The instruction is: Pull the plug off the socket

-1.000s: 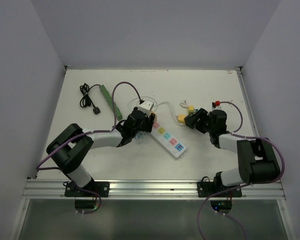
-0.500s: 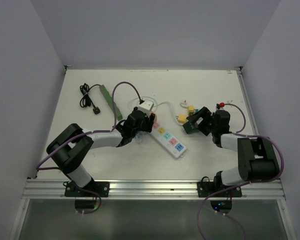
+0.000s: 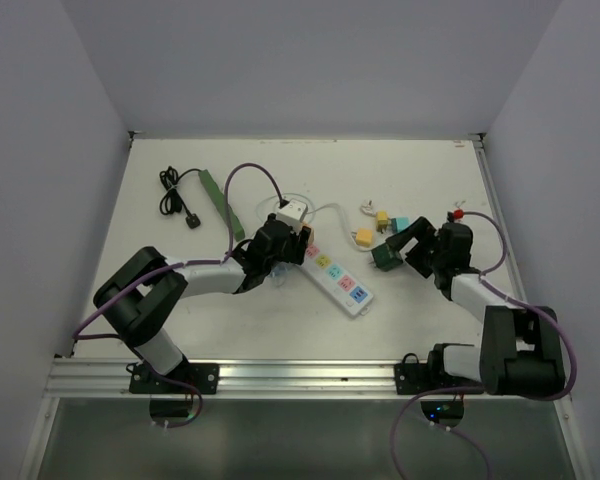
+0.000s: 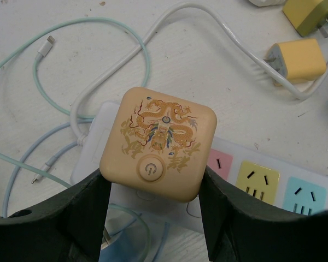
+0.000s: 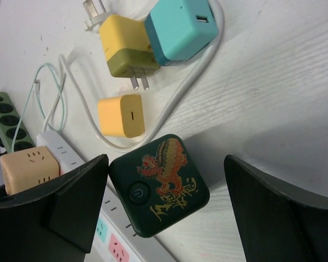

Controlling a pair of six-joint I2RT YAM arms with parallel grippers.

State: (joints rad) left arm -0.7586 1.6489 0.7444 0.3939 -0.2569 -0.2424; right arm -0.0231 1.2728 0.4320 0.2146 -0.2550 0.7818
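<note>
A white power strip [image 3: 337, 277] with coloured sockets lies mid-table and also shows in the left wrist view [image 4: 262, 177]. A beige cube plug [image 4: 158, 143] with a dragon print sits on the strip's far end [image 3: 302, 236]. My left gripper [image 4: 154, 183] is shut on it, one finger on each side [image 3: 286, 241]. A dark green cube plug [image 5: 159, 183] lies loose on the table right of the strip [image 3: 384, 258]. My right gripper [image 5: 165, 164] is open around it, the plug against the left finger [image 3: 395, 248].
A teal charger [image 5: 180, 30], a yellow-green charger [image 5: 127, 46] and a small yellow charger [image 5: 121, 115] lie beyond the green plug, with white cable around them. A green power strip [image 3: 220, 205] and a black cord [image 3: 178, 198] lie far left.
My right gripper has opened and drawn back to the right, leaving the dark green plug on the table. The left arm has not moved.
</note>
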